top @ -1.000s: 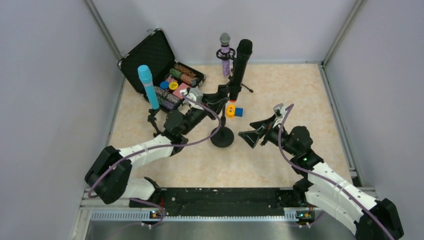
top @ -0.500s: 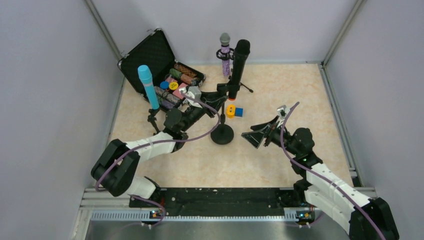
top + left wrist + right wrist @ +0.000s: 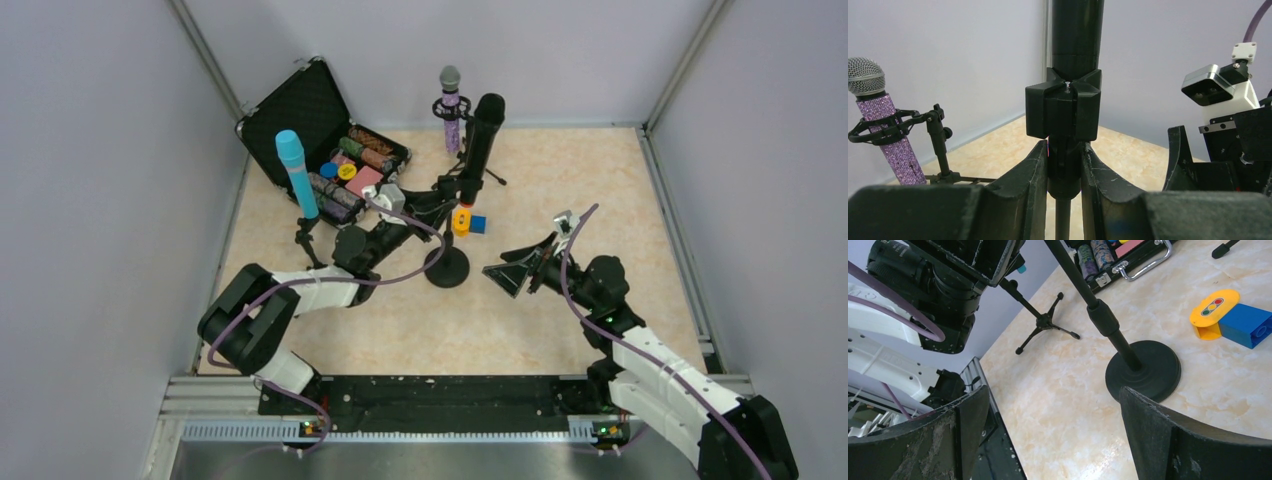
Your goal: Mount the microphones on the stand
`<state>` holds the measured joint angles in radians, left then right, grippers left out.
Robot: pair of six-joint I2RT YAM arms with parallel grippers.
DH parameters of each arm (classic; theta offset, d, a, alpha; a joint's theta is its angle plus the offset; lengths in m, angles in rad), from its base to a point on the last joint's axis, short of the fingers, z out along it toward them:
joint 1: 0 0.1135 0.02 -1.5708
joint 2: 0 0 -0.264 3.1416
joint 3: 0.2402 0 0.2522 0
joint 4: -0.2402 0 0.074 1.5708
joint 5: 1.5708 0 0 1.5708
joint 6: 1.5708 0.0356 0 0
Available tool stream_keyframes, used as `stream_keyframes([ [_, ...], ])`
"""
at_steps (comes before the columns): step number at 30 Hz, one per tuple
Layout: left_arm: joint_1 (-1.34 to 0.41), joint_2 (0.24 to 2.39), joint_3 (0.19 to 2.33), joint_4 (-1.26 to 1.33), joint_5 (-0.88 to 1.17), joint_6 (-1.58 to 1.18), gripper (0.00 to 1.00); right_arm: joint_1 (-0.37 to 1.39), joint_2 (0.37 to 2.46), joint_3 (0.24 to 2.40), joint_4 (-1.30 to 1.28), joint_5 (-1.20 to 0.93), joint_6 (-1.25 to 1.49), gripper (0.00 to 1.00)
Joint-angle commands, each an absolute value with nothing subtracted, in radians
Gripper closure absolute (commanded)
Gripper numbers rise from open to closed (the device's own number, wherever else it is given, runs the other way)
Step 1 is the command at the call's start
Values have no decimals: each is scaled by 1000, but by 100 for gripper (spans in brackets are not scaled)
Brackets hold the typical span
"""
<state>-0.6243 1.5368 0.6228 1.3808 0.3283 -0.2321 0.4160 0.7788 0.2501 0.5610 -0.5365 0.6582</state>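
Blocks (image 3: 468,222) and open case (image 3: 300,108) just behind round-based stand (image 3: 445,270)

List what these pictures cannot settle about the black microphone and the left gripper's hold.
- Left wrist view: the black microphone is cut off by the top edge; its head is out of frame.
- Same view: whether the left gripper clamps the stand or only flanks it; black against black.
- Right wrist view: the stand's pole leaves at the top edge, so its clip is unseen.

left arm (image 3: 310,285) bent | left pincer (image 3: 1064,156) clamped narrow | right arm (image 3: 650,355) bent | right pincer (image 3: 502,281) wide open
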Motion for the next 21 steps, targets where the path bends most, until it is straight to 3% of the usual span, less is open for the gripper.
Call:
stream_keyframes([
  [1, -623, 1515, 612, 1620, 355, -221, 100, 407, 762, 266, 595, -540, 651, 1],
  [15, -626, 1476, 532, 1618, 415, -194, 100, 407, 748, 273, 593, -543, 657, 1],
  [21, -625, 1472, 544, 1577, 448, -182, 77, 407, 744, 273, 591, -541, 659, 1],
])
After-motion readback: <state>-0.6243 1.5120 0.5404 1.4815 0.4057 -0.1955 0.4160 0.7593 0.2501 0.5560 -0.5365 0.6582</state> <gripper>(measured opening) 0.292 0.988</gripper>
